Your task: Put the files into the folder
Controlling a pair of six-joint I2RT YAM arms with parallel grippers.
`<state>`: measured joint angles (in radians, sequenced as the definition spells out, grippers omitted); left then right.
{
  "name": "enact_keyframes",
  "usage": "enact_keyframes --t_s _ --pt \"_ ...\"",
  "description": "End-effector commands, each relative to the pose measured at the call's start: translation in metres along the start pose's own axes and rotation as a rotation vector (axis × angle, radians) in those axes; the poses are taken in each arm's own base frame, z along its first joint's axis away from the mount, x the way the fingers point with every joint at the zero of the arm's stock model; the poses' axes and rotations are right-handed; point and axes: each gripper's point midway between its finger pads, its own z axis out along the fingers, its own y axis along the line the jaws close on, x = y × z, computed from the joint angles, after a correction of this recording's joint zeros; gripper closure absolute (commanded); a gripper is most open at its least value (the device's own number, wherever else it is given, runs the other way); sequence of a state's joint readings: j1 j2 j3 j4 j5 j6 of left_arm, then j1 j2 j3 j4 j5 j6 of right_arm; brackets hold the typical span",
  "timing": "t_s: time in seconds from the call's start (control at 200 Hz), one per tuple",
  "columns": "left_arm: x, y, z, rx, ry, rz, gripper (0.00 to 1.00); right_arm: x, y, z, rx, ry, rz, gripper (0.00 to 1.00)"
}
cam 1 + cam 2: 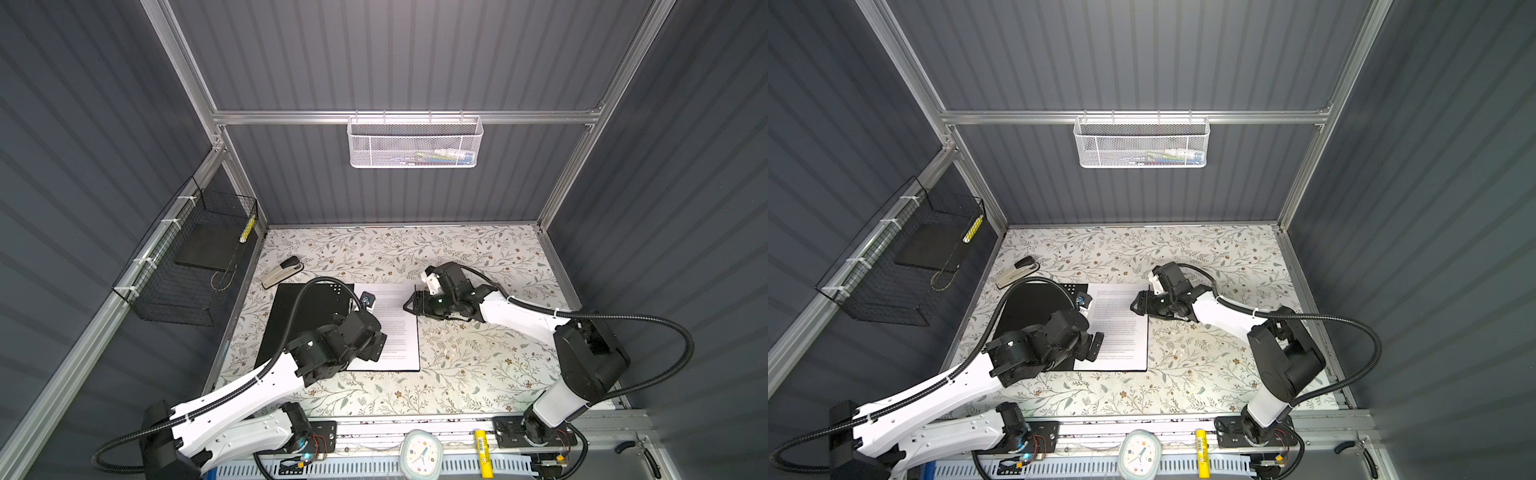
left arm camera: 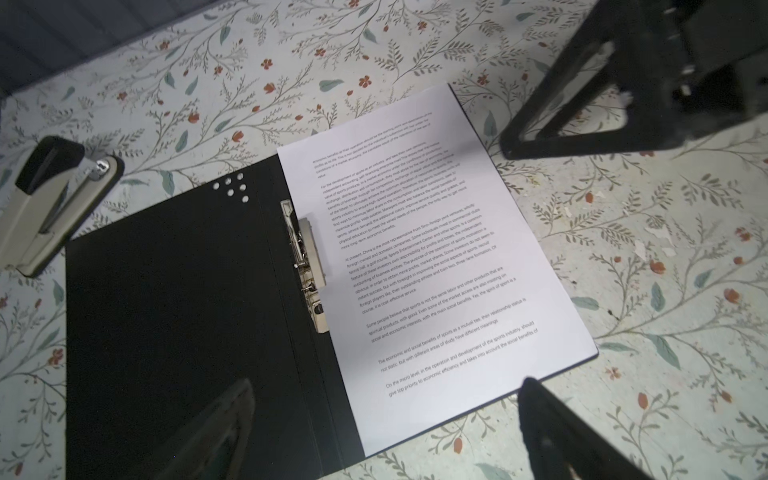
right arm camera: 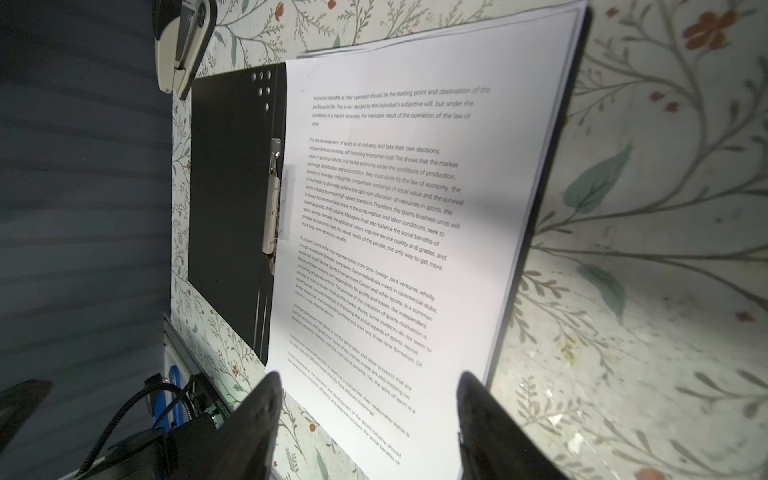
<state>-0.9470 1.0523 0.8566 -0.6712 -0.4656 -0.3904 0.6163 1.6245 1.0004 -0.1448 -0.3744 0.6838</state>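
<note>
Two top views both show the folder [image 1: 305, 320] lying open on the table [image 1: 478, 374], black inside up. The files [image 1: 399, 332] lie flat on its right half. The left claw [image 1: 1094, 347] hangs over the near part of the folder, at the files' left edge. The right claw [image 1: 409, 306] points at the files' far right edge. A stapler [image 1: 282, 272] sits just beyond the folder's far left corner.

From the left wrist, the left claw [image 2: 390, 432] is spread wide and grasps nothing, with the files below it. The clip [image 2: 307, 266] sits at the files' inner edge.

From the right wrist, the right claw [image 3: 370, 378] stands released, fingers apart over the sheet's edge, holding nothing. They do not touch the paper.
</note>
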Motion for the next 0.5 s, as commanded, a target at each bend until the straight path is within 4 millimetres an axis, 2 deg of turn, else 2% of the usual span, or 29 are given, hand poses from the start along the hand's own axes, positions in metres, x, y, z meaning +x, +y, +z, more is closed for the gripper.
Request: enact_keyframes --t_s 0.0,0.06,0.11,0.195,0.26,0.495 --pt "-0.014 -0.005 0.014 0.032 0.038 -0.14 0.04 0.012 -0.024 -0.001 0.051 0.021 0.013 0.26" --pt "-0.014 0.008 0.025 0.019 0.081 -0.213 0.07 0.013 -0.028 -0.002 0.048 0.017 0.014 0.21" --pt "-0.012 0.027 0.036 0.002 0.13 -0.3 0.12 0.013 -0.031 -0.002 0.045 0.013 0.016 0.14" --pt "0.0 0.06 0.054 -0.037 0.196 -0.435 0.22 0.013 -0.033 -0.002 0.029 0.004 0.02 0.08" --pt "0.008 0.075 0.066 -0.042 0.231 -0.509 0.27 0.014 -0.033 -0.001 0.012 -0.002 0.021 0.01" --pt "0.033 0.111 0.105 -0.069 0.315 -0.698 0.59 0.016 -0.03 0.005 -0.046 0.012 0.026 0.01"
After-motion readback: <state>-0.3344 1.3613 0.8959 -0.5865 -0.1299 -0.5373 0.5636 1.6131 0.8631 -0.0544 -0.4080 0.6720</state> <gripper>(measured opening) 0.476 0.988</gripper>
